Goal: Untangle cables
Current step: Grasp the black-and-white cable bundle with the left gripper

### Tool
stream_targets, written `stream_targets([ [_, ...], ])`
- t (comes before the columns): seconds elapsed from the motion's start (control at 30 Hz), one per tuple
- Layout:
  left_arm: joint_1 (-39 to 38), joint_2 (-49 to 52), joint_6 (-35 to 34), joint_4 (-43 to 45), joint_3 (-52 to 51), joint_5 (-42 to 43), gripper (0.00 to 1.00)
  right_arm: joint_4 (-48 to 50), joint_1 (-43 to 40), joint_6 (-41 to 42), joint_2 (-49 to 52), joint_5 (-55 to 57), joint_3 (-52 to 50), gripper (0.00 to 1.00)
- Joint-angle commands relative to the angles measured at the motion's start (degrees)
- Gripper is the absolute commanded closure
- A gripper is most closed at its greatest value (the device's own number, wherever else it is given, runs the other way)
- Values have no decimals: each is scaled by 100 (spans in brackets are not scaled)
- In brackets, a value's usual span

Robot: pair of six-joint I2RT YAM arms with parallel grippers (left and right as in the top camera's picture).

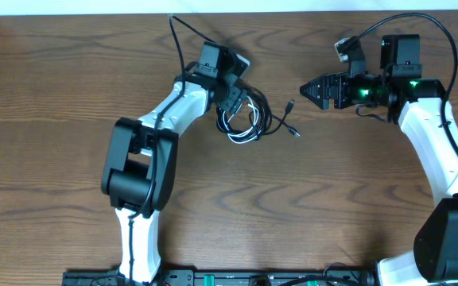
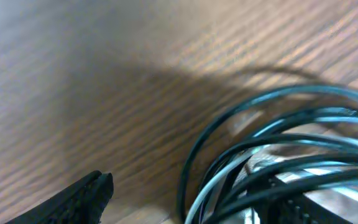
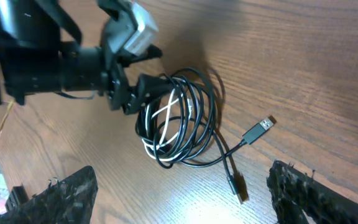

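Right wrist view, nearest first. Right gripper (image 3: 180, 186): jaws spread wide, one finger at each lower corner of the frame, with bare bench (image 3: 328, 74) showing between them.

Just beyond the fingers we see two loose plug ends lying flat on the wood. A small dark plug (image 3: 238, 186) is nearer. A silver USB plug (image 3: 263, 126) lies a little further out. Both sit on black leads that run back to the coil.

Next come the cables (image 3: 185, 118): several black loops with one white cable (image 3: 165, 114) threaded through, bundled in a rough oval on the bench. At the coil's far edge, the left gripper (image 3: 132, 93) meets the bundle.

Left wrist view: jaws spread. One finger (image 2: 86, 198) stands clear of the loops, and black strands crowd the other side. We cannot tell whether any strand is truly gripped.

Overhead: the coil lies between the two grippers, right at the left one. The right gripper is apart from the coil and points toward it.
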Motion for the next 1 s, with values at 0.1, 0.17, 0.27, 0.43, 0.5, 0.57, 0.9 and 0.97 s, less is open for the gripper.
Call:
stream_targets([
  [0.1, -208, 291, 535, 0, 70, -33, 30, -52, 22, 61, 22, -76, 107, 15],
  [0.17, -262, 321, 557, 44, 70, -31, 34, -57, 22, 61, 22, -76, 107, 15],
  [0.27, -313, 378, 640, 125, 70, -57, 52, -63, 24, 61, 22, -76, 107, 15],
  [0.43, -295, 415, 726, 168, 70, -59, 92, -87, 22, 61, 22, -76, 107, 15],
  [0.5, -262, 396, 723, 173, 76, -59, 92, -105, 22, 61, 22, -76, 107, 15],
  [0.57, -214, 306, 476, 195, 85, -140, 92, -105, 24, 61, 22, -79, 107, 15],
  [0.9, -39, -1147, -2601, -293, 168, -911, 93, -7, 184, 136, 22, -81, 107, 14],
  [0.97, -39, -1530, -3257, -625, 168, -914, 92, 57, 254, 304, 22, -83, 107, 14],
])
